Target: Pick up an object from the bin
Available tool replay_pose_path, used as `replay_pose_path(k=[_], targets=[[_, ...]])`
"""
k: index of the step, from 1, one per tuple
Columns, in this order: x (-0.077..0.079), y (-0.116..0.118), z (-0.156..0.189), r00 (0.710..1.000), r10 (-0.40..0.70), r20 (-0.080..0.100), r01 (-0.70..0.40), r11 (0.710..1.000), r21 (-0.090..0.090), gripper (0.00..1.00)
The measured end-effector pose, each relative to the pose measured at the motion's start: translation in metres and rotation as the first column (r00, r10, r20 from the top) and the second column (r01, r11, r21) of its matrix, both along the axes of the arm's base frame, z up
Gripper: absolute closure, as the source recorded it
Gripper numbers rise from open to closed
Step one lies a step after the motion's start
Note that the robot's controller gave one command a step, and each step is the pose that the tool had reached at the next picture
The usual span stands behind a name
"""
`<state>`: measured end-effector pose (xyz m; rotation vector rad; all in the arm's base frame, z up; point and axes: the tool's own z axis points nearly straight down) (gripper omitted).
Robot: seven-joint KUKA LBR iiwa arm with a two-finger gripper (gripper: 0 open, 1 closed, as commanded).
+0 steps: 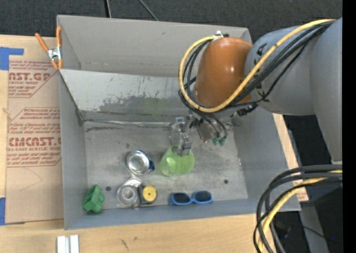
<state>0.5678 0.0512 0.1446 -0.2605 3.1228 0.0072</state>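
We find the claw [182, 146] touching the top of a pale green toy [177, 165] at mid-bin [111, 88]; we cannot tell whether it is clenched or released. A silver tin [138, 162] lies near, at the toy's nine o'clock. We advise gripping the toy centrally, clear of the tin.

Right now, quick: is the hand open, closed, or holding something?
Hand: cannot be told whether open or closed; it is over the pale green thing near the middle of the bin.
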Motion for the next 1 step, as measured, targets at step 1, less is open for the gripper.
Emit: replay_pose_path(k=[1], targets=[[-0.0065, -0.0260, 0.1223, 0.999, -0.050, 0.004, 0.050, 0.999, -0.004, 1.00]])
